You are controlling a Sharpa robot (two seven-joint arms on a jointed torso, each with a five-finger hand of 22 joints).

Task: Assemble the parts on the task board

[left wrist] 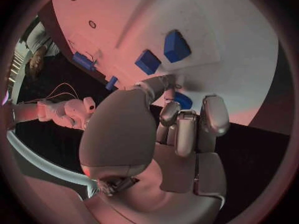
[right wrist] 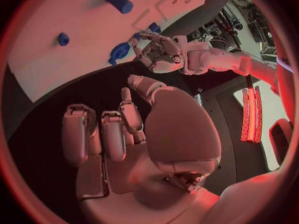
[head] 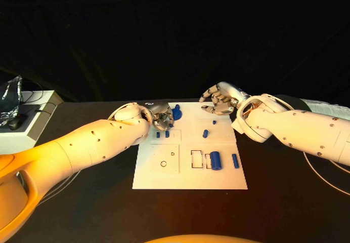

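The white task board (head: 189,174) lies in the middle of the black table. At its far left corner my left hand (head: 157,117) pinches a blue part (head: 177,112) between thumb and fingers; that blue part (left wrist: 182,100) also shows at the fingertips in the left wrist view. My right hand (head: 222,99) hovers at the board's far right edge, its fingers curled in on nothing. Two small blue blocks (head: 163,134) stand just nearer than the left hand. A blue peg (head: 205,133), a blue cylinder (head: 216,160) and a blue bar (head: 234,161) lie further along the board.
A white box (head: 33,119) with cables and a clear bag (head: 11,98) stands at the table's left edge. A thin cable (head: 321,172) loops on the table under the right arm. The board (right wrist: 74,45) carries recesses and small holes.
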